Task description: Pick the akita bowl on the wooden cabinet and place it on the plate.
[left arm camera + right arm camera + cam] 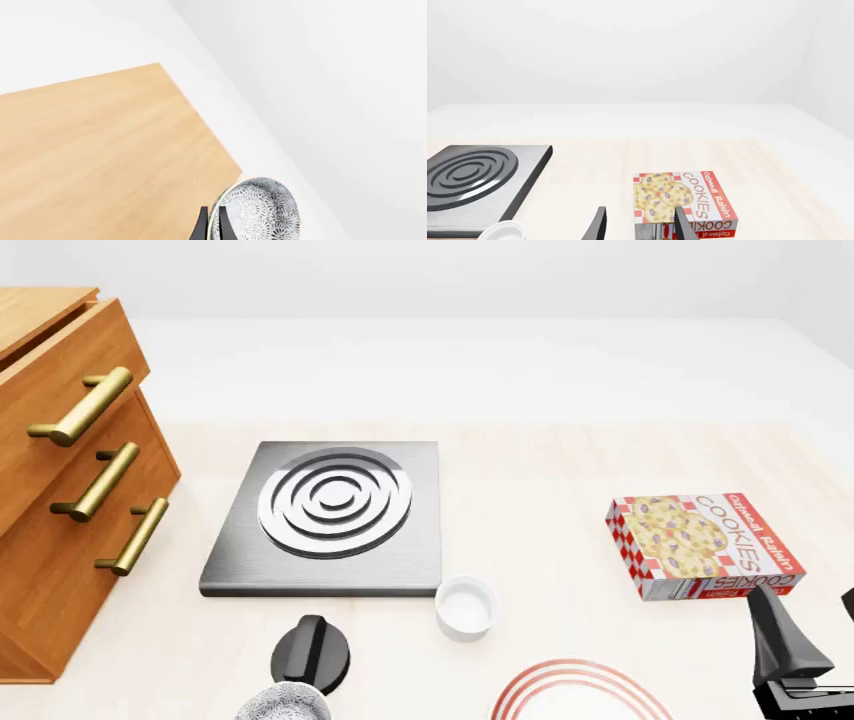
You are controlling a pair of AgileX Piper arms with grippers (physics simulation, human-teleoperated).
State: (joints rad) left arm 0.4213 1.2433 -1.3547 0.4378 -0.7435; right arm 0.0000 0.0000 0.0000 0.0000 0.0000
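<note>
The akita bowl (263,210), white with a grey-black speckled pattern, hangs tilted in my left gripper (212,214), whose dark fingers are shut on its rim. In the front view the bowl (283,704) shows at the bottom edge, just below the left gripper (306,668), off the wooden cabinet (54,470) that stands at the left. The plate (577,688), white with red rings, lies partly cut off at the bottom edge, to the right of the bowl. My right gripper (801,640) (640,227) is open and empty at the lower right.
A grey square stove (327,520) with silver rings lies in the middle. A small white ramekin (467,606) sits just in front of it, between bowl and plate. A cookie box (703,545) lies at the right, ahead of the right gripper.
</note>
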